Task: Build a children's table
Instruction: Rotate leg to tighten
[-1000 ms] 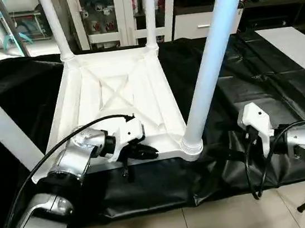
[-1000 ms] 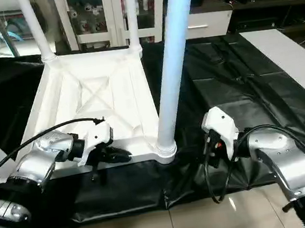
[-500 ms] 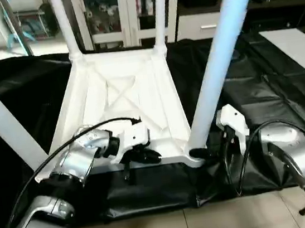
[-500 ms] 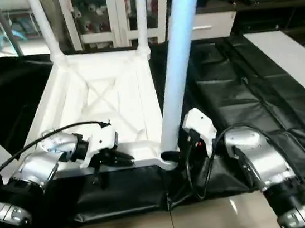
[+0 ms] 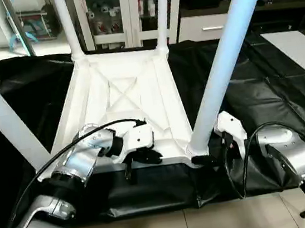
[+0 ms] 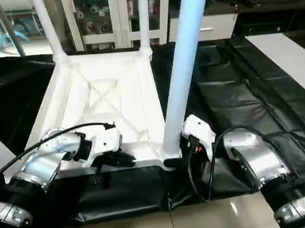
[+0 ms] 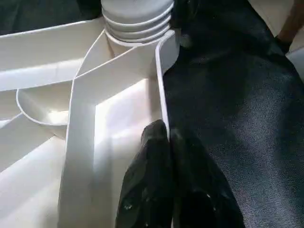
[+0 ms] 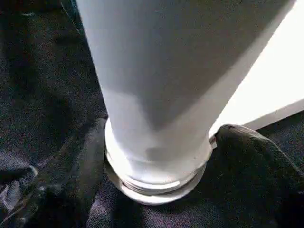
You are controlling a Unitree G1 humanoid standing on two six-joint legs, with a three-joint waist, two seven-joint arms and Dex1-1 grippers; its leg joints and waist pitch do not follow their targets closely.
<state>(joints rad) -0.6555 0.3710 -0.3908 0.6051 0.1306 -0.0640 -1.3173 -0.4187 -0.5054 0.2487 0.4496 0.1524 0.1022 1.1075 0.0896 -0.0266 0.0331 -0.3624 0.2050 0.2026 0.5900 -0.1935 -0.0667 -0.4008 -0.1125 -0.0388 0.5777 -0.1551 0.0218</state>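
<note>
A black cloth (image 5: 261,88) (creased) drapes the work table before white cabinets (image 5: 122,11).

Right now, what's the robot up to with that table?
It is putting together a white children's table, which lies upside down on a black-draped work table. All four legs stand in the corner sockets of the tabletop. The left gripper is shut on the tabletop's near rim. The right gripper has its open fingers on either side of the base of the near right leg.
</note>
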